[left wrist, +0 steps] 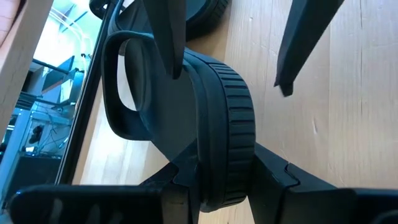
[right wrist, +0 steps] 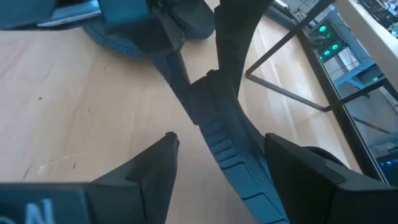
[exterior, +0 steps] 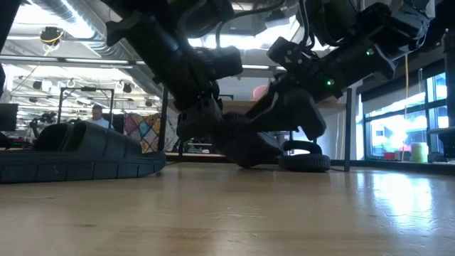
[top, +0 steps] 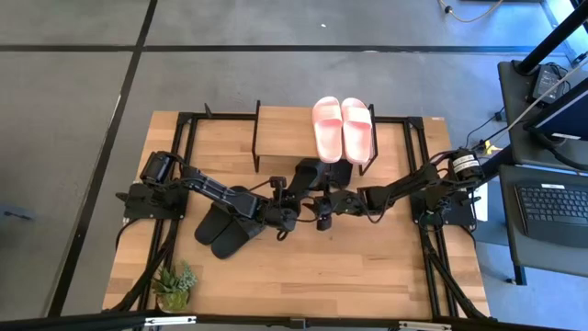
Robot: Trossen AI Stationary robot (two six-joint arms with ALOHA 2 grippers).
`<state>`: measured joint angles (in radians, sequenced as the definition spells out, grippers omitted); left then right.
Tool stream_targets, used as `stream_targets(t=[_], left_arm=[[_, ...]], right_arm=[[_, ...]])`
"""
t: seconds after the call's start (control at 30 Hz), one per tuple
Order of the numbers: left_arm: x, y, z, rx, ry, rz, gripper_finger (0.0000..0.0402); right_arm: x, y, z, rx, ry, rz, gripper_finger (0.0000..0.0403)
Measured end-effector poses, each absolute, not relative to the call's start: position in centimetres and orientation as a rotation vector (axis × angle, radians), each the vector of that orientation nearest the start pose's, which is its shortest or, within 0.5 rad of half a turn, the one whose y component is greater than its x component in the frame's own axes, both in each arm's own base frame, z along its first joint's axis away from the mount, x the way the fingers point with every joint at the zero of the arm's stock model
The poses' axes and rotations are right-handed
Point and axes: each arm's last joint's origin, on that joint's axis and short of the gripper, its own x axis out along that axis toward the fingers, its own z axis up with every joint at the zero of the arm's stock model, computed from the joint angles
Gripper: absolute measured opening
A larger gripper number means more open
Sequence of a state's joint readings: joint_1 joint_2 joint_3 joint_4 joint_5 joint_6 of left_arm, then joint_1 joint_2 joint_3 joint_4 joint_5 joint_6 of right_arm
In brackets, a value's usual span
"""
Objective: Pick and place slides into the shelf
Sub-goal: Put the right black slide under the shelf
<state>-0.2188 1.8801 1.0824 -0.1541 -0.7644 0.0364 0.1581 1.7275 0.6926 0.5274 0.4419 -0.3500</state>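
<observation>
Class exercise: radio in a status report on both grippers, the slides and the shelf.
Left gripper and right gripper both on one black slide, mid-table. Pink pair on shelf. Black pair waiting. Nothing blocking.

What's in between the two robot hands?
A black slide lies between the left gripper and right gripper, just in front of the shelf. The high view shows both meeting at it; each wrist view shows it between that arm's fingers.

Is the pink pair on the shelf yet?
Yes. The pink slides lie side by side on the shelf top board, at its right end.
</observation>
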Motion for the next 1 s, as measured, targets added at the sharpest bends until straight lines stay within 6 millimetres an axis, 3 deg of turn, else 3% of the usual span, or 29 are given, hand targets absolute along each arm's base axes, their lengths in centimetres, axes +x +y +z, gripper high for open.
stream_targets(t=[0.63,1.0], left_arm=[[36.54,-6.03,15.25,0.466,0.807,0.502,0.0092],[36.52,-6.19,15.24,0.525,0.824,0.47,0.0106]], right_arm=[[31.89,3.11,13.89,-0.481,0.53,-0.21,0.0081],[31.89,3.11,13.89,-0.479,0.53,-0.211,0.0074]])
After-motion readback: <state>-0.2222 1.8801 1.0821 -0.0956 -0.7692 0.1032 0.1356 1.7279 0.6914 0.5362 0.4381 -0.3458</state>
